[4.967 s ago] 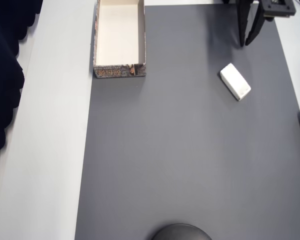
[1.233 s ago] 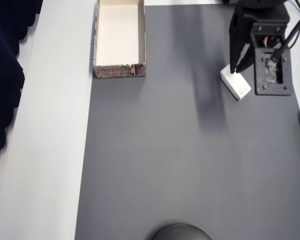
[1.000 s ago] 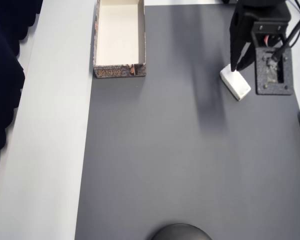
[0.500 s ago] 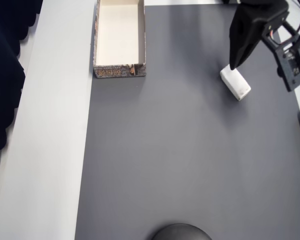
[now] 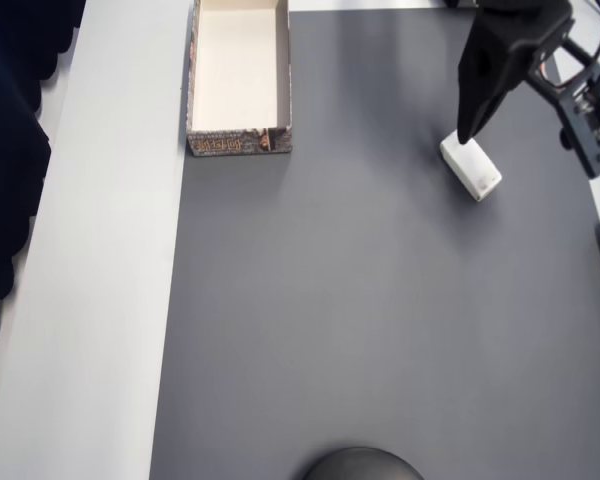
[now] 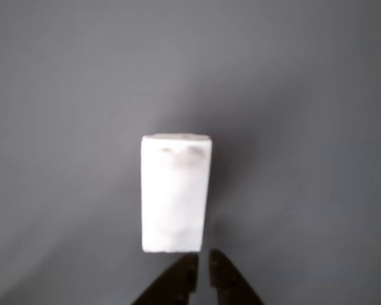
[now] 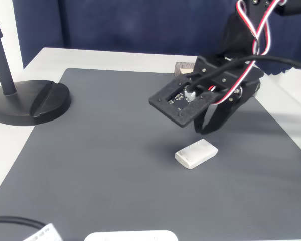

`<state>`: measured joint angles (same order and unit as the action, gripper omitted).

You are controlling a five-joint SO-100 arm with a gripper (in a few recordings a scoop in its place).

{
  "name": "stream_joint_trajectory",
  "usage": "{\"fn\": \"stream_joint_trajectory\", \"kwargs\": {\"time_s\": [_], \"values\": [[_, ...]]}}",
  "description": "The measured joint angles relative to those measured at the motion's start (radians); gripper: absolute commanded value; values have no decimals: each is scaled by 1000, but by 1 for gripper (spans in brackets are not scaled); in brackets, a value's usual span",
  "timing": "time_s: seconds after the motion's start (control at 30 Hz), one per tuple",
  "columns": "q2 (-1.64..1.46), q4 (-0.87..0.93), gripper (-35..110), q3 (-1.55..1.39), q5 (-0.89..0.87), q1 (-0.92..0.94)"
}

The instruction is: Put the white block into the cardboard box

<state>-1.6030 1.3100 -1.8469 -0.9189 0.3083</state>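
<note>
- While the gripper [image 6: 202,270] sits at the bottom edge of the wrist view, its two dark fingertips are together with only a thin slit between them, nothing held.
- Just beyond the tips in the wrist view: white block [image 6: 176,192], flat on the grey mat [image 6: 305,95], long axis pointing away from the camera, tips at its near end, contact unclear.
- Overhead view: gripper [image 5: 466,130] pointing down at the top-left end of the white block [image 5: 471,168]; fingers overlap into one dark shape here, so their spacing can't be read from above.
- Overhead view: block lies diagonal on the right part of the mat [image 5: 360,300], well apart from the box.
- Fixed view: block [image 7: 196,153] rests on the mat [image 7: 100,150] mid-right, free on all sides; gripper [image 7: 210,125] hangs just behind and above it, partly hidden by the black wrist plate [image 7: 188,103].
- Fixed view adds a black stand base [image 7: 27,100] with pole at the left edge and red-white-black cables [image 7: 253,30] on the arm.
- Far end: cardboard box [image 5: 192,80] at the top left of the overhead view, open-top, cream inside, mottled wall, printed lettering on its near end, empty.
- Fixed view catches just a brown corner of the box [image 7: 182,67] behind the arm.
</note>
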Motion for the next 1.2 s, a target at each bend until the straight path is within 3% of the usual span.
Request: {"fn": "stream_joint_trajectory", "kwargs": {"time_s": [0.57,1.2], "values": [[43,-28,31,21,-9,-2],[112,-71,34,37,-43,18]]}}
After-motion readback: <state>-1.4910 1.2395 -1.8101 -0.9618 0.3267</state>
